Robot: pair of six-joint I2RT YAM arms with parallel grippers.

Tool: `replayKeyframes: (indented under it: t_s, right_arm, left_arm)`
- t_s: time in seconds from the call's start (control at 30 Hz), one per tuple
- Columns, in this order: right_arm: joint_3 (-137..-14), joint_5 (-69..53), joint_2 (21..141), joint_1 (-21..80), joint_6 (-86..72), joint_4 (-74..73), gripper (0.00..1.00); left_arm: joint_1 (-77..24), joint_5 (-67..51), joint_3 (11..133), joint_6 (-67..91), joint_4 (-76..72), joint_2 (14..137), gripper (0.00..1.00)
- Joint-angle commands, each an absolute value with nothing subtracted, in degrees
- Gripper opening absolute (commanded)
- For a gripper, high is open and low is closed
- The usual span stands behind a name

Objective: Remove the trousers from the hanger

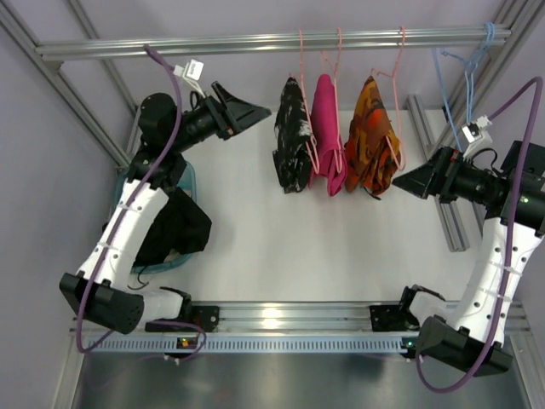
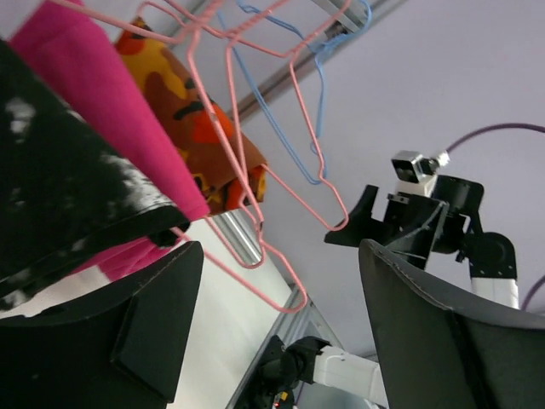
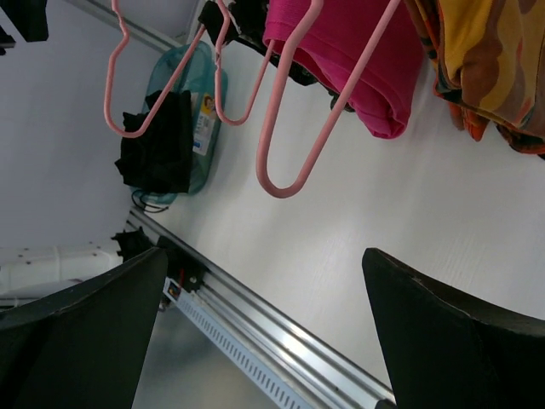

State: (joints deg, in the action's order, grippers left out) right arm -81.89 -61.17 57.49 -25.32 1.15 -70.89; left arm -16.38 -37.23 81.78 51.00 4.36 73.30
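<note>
The trousers (image 1: 292,136), black with white speckles, hang folded on a pale-pink wire hanger (image 1: 301,60) on the rail at the back. My left gripper (image 1: 266,112) is open and empty, just left of the trousers at their upper part. In the left wrist view the trousers (image 2: 60,196) fill the upper left, right above the left finger, with the gripper (image 2: 281,324) open. My right gripper (image 1: 396,181) is open and empty, right of the hanging clothes. In the right wrist view it (image 3: 264,332) is open, below the loops of the pink hangers (image 3: 289,153).
A magenta garment (image 1: 328,136) and an orange patterned garment (image 1: 372,136) hang on pink hangers right of the trousers. Light-blue hangers (image 1: 464,77) hang at the rail's right end. A teal basket (image 1: 189,183) with black clothes (image 1: 174,226) stands at the left.
</note>
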Motion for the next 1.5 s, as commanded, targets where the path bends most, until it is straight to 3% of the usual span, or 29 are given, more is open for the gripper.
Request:
replayKeyframes:
  t_s: [0.0,0.07,0.27,0.43,0.93,1.17,1.27,1.3,1.33,1.47]
  right_arm:
    - [-83.3,-62.0,58.0,-26.1,-5.9,-67.1,0.99]
    - [-82.5,-61.2,58.1,-26.1,-8.8,-67.2,0.99]
    - [-81.3,-58.9,57.7,-26.2,-13.7,-67.3,0.99]
    - [-81.2,-62.8,57.5,-26.1,-12.6,-67.7,0.99]
    - [-79.5,-69.0,59.5,-26.1,-6.8,-73.7,0.99]
    - [-79.4,-64.9,61.6,-26.1,-3.7,-78.2,0.99]
    - [-79.6,-64.9,61.1,-26.1,-3.4,-77.9,0.99]
    - [-79.7,-65.2,60.9,-26.1,-3.6,-77.0,0.99]
    - [-79.8,-65.5,60.9,-26.1,-4.0,-76.9,0.99]
    - [-78.6,-70.6,61.5,-26.1,-2.8,-78.7,0.99]
  left_arm:
    - [-20.7,-35.8,80.0,59.8,-11.0,76.3,0.79]
    - [-23.4,-33.9,80.4,60.6,-11.4,77.9,0.72]
    - [-26.5,-29.9,80.1,66.7,-13.7,82.6,0.70]
    - [-27.7,-31.4,79.7,72.6,-20.3,86.3,0.62]
    - [-31.7,-29.8,78.5,77.0,-35.1,92.7,0.58]
    - [-32.3,-29.4,79.6,77.4,-35.2,94.2,0.36]
    - [-32.4,-29.5,80.0,77.3,-35.8,94.3,0.19]
    - [-32.4,-29.9,80.0,77.0,-36.4,94.2,0.08]
    - [-32.3,-30.1,80.2,76.7,-37.0,94.0,0.03]
    - [-32.4,-30.8,82.0,76.4,-37.9,93.3,0.00]
